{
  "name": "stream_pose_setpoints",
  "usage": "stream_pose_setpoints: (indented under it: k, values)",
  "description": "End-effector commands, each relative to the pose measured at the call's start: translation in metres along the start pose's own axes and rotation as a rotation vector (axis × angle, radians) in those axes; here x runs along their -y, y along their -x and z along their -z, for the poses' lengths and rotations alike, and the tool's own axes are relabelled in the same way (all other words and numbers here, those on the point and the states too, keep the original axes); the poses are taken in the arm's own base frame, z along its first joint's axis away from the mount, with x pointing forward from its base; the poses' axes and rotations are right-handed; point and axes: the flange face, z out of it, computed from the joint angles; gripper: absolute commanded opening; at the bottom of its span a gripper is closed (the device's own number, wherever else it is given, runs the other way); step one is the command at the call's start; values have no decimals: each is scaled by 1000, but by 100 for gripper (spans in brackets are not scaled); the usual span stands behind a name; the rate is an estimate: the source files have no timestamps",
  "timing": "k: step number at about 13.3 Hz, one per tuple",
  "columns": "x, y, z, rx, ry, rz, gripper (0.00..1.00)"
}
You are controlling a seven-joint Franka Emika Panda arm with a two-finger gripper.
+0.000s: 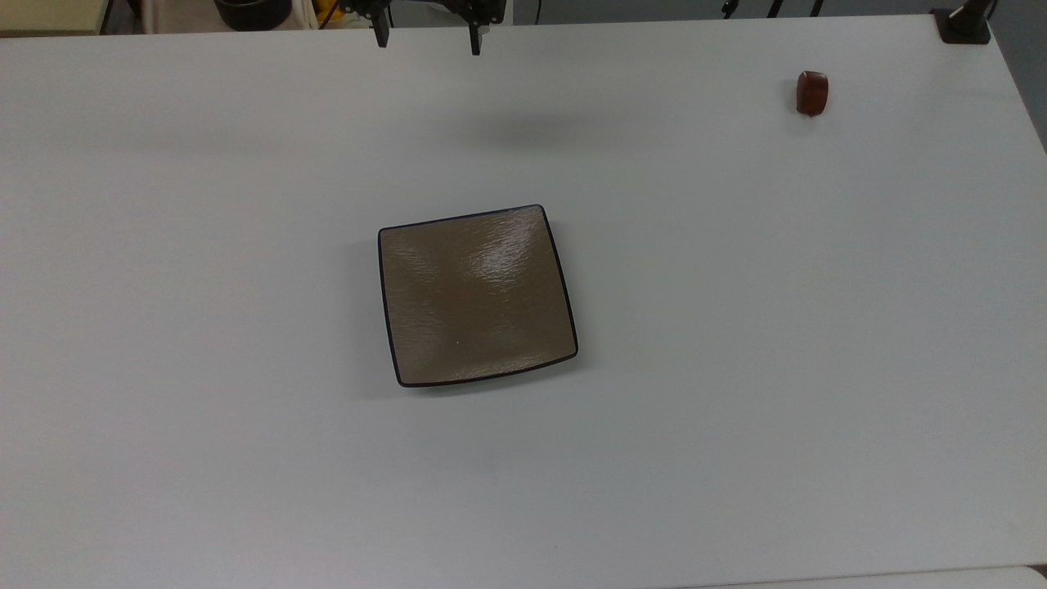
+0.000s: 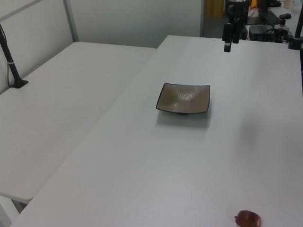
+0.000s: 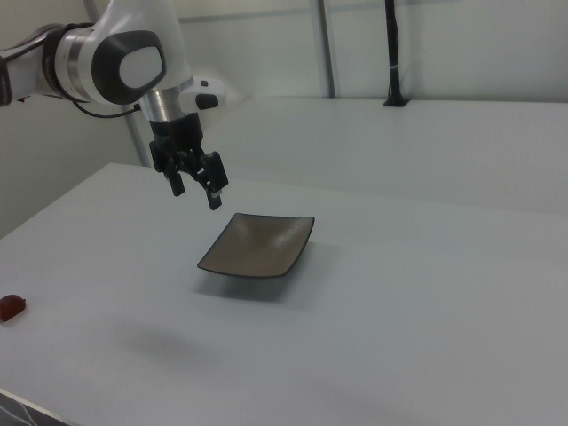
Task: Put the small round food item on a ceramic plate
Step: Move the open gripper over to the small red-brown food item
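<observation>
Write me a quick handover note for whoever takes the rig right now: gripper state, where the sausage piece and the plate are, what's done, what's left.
Gripper: open, empty, hanging in the air above the white table, beyond the plate's far edge in the top view.
Sausage piece: on the table near the top view's upper right corner, well apart from the plate and the gripper.
Square brown plate: mid-table, nothing on it.
Done: nothing yet; the piece is not grasped.
Left: move over to the piece, grasp it, carry it across, set it on the plate.
</observation>
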Motion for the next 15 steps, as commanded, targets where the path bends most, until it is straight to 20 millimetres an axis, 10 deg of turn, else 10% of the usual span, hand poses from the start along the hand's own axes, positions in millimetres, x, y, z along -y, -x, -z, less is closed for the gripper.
stream_pose_setpoints:
  k: [1,12,15]
  values:
    - [4,-6,-14,-37,-15,60,100]
    - [6,-1,-10,-40,-21,68,100]
    - [32,3,-18,-26,-25,106,100]
